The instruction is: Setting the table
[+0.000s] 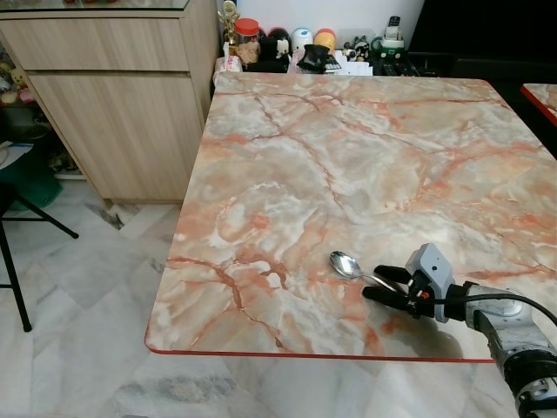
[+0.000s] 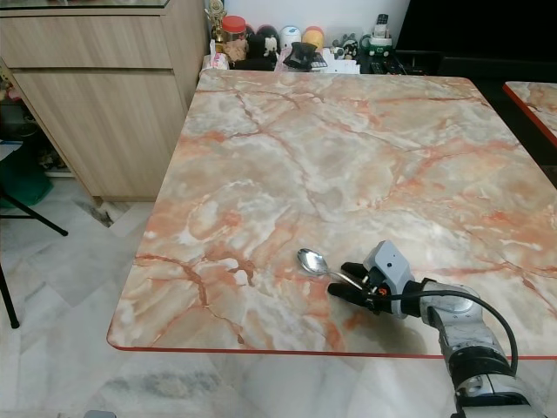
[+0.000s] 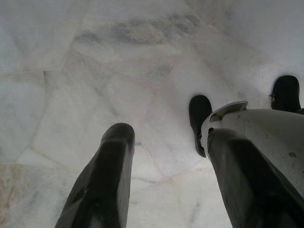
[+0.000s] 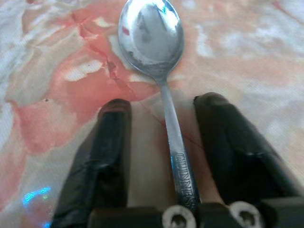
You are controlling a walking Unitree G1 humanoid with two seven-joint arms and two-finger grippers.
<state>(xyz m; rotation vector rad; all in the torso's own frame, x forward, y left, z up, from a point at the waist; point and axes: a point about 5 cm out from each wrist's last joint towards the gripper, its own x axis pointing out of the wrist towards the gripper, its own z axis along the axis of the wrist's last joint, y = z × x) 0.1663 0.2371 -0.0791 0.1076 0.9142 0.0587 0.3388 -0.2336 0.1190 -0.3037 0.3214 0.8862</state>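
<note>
Your right gripper (image 1: pixel 385 283) low right of frame, fingers spread either side of the spoon (image 4: pixel 156 61) handle, spoon flat on the marble table (image 1: pixel 348 157) near its front edge, left gripper (image 3: pixel 166 156) spread above floor tiles (image 3: pixel 71 71)

Right claw (image 1: pixel 384 284) low, fingers spread; left claw (image 3: pixel 166 142) hangs — fingers apart.

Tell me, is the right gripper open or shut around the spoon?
Open. The right gripper has a finger on each side of the spoon handle, with gaps showing; the spoon lies flat on the table.
</note>
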